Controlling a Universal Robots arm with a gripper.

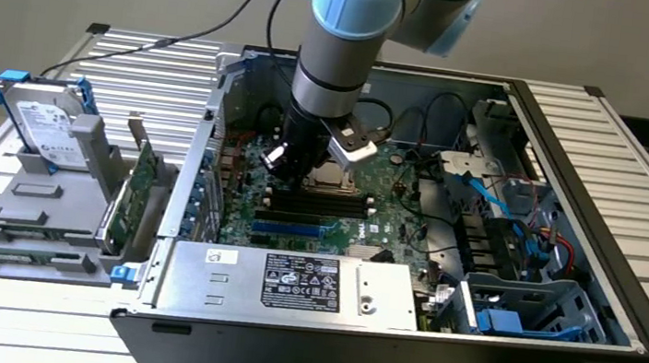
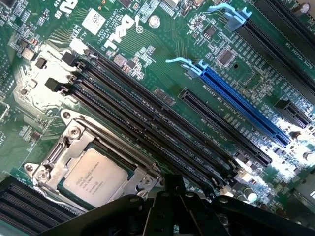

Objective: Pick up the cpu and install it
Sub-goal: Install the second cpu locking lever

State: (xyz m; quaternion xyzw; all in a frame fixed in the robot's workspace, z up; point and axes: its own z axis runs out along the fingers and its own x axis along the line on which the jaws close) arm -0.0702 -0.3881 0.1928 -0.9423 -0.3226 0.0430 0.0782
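The jaws are closed with nothing between them. The gripper hangs low inside the open computer case, just above the green motherboard; in the wrist view its dark body fills the near edge of the picture.

The cpu lies flat in its socket on the motherboard, silver-grey top facing up, with the metal socket frame around it. In the exterior view the cpu sits just beside the gripper, toward the exterior view's right, partly hidden by the arm. The gripper is not touching it.

Next to the socket run four long black memory slots, all unfilled. Beyond them lie a black card slot and a long blue card slot with pale blue latches at its end.

The blue and grey arm comes down from above into the case. A grey power supply with a label takes up the near side of the case, and blue drive brackets and cables sit toward the exterior view's right.

The case stands on a table of metal slats. On the exterior view's left, outside the case, a grey holder carries a silver hard drive in a blue bracket and a green circuit card standing on edge.
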